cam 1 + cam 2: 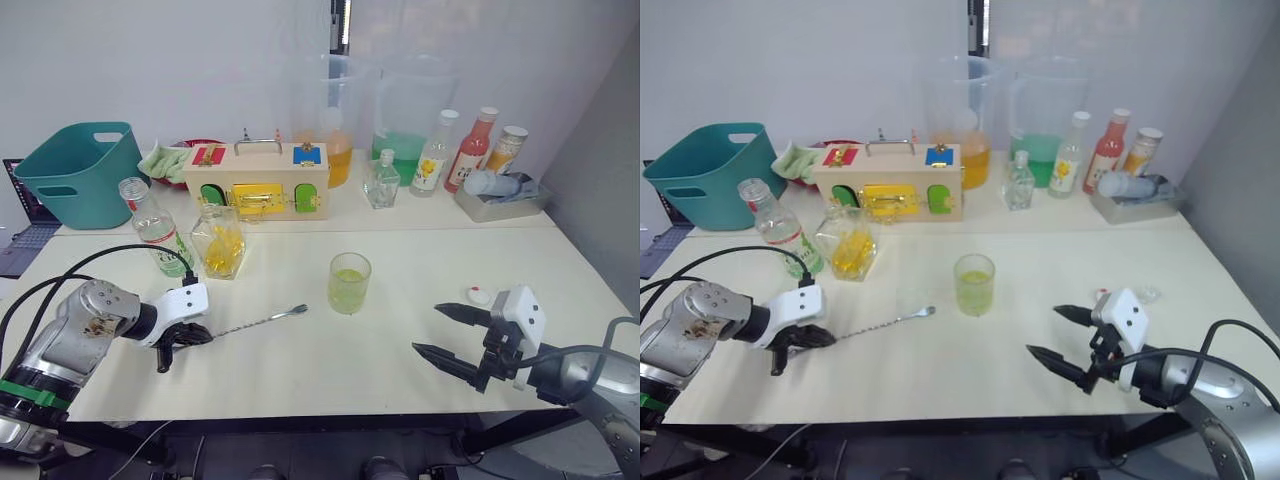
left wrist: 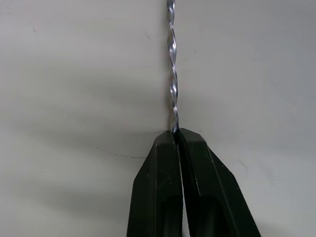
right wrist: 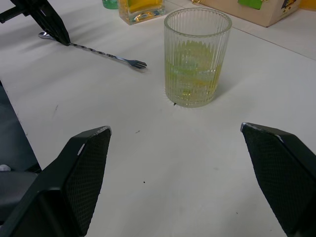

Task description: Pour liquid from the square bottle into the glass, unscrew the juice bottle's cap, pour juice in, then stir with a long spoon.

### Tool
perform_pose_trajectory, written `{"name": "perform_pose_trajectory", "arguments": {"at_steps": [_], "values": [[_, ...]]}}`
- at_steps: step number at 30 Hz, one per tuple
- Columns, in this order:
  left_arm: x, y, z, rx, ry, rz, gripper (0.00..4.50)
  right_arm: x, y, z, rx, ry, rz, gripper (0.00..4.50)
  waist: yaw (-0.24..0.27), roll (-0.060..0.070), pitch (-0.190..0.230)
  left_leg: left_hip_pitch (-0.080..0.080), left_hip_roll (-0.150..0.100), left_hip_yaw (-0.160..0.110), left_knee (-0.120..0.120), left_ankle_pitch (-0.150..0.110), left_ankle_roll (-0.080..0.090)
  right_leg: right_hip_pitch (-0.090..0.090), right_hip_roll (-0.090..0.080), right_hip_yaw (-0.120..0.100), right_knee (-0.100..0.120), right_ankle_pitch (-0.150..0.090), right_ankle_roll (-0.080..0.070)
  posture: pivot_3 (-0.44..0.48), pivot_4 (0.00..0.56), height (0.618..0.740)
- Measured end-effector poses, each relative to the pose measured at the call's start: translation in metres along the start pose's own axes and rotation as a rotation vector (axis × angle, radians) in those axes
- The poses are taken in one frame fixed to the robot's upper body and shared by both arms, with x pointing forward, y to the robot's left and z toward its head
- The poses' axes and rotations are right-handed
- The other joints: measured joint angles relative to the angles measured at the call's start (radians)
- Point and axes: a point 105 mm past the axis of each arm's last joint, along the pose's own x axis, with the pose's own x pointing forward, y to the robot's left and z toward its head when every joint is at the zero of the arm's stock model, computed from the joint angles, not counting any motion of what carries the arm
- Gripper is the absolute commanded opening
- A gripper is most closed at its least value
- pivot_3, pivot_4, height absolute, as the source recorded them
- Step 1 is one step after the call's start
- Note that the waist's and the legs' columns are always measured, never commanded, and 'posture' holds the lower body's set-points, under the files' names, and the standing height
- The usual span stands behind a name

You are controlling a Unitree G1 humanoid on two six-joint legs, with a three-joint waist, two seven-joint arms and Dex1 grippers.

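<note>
The left end effector is low over the tabletop, its two black fingers pressed together on the twisted shaft of the long spoon. From that grip the spoon runs away across the tabletop toward the glass, its far tip stopping short of it. The glass holds yellow-green liquid in its lower part. The right end effector hovers with its fingers spread wide apart and nothing between them; the glass stands ahead of it, well apart. The cap lies just beyond the right end effector. Beyond the left end effector stand the uncapped juice bottle and the square bottle, side by side.
</note>
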Motion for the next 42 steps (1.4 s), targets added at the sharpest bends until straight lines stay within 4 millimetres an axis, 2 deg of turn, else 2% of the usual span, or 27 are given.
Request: {"name": "perform_pose_trajectory", "arguments": {"at_steps": [6,10,16,19,21,24,27,31,39,42], "values": [[-0.002,0.000,0.002,-0.154,-0.123,0.014,0.05,-0.003,-0.001,0.003,0.010,-0.018,0.009,4.50,0.002,-0.003,0.002,-0.001,0.000,-0.001,0.000,0.000,0.000,-0.001,0.000,0.000,0.000,0.000,0.000,0.000,0.150,0.740],[-0.013,0.008,0.020,-0.235,-0.267,0.041,0.05,-0.004,-0.003,0.010,0.016,-0.047,0.032,4.50,0.005,-0.008,0.004,-0.002,0.000,-0.001,0.001,0.000,0.000,-0.001,0.000,0.000,-0.001,0.000,0.000,0.000,0.150,0.740],[-0.047,0.014,0.072,-0.283,-0.568,0.045,0.05,-0.015,-0.008,0.051,0.095,-0.212,0.085,4.50,0.003,-0.010,0.006,-0.002,0.000,-0.001,0.001,0.000,0.000,-0.002,-0.001,-0.001,0.000,0.000,0.000,0.000,0.150,0.740],[-0.060,0.008,0.103,-0.240,-0.702,0.016,0.05,-0.014,-0.008,0.066,0.117,-0.255,0.108,4.50,0.003,-0.011,0.006,-0.002,0.000,-0.001,0.001,0.000,0.000,-0.001,-0.001,0.000,-0.001,0.000,0.000,0.000,0.150,0.740],[-0.060,0.000,0.117,-0.228,-0.758,-0.004,0.05,-0.007,-0.010,0.072,0.137,-0.260,0.105,4.50,0.003,-0.011,0.006,-0.002,0.000,-0.001,0.001,0.000,0.000,-0.001,-0.001,0.000,-0.001,0.000,0.000,0.000,0.150,0.740],[-0.058,-0.016,0.140,-0.198,-0.837,-0.068,0.05,0.014,-0.008,0.073,0.176,-0.261,0.094,4.50,-0.001,-0.012,0.007,-0.002,0.000,-0.001,0.000,0.000,0.000,-0.002,0.000,0.000,0.000,0.000,0.000,0.000,0.150,0.740],[-0.059,-0.021,0.152,-0.189,-0.878,-0.060,0.05,0.031,-0.008,0.076,0.237,-0.312,0.059,4.50,-0.003,-0.012,0.007,-0.002,0.000,-0.001,0.000,0.000,0.000,-0.002,0.000,0.000,0.000,0.000,0.000,0.000,0.150,0.740],[-0.055,-0.025,0.166,-0.171,-0.918,-0.019,0.05,0.052,0.008,0.095,0.302,-0.419,0.099,4.50,-0.002,-0.012,0.007,-0.003,0.000,-0.002,0.000,0.000,0.000,-0.003,-0.001,0.000,0.000,0.000,0.000,0.000,0.150,0.740],[-0.029,-0.031,0.168,-0.141,-0.892,0.057,0.05,0.084,0.016,0.121,0.382,-0.496,0.050,4.50,-0.001,-0.012,0.007,-0.005,0.000,-0.002,0.000,0.000,0.000,-0.006,0.000,0.000,0.001,0.001,-0.001,0.000,0.150,0.740],[-0.026,-0.034,0.171,-0.122,-0.895,0.065,0.05,0.089,0.016,0.131,0.426,-0.529,0.039,4.50,0.000,-0.012,0.007,-0.013,-0.001,-0.002,0.001,0.001,-0.002,-0.016,-0.001,0.000,0.005,0.001,-0.001,0.000,0.150,0.740]]}}
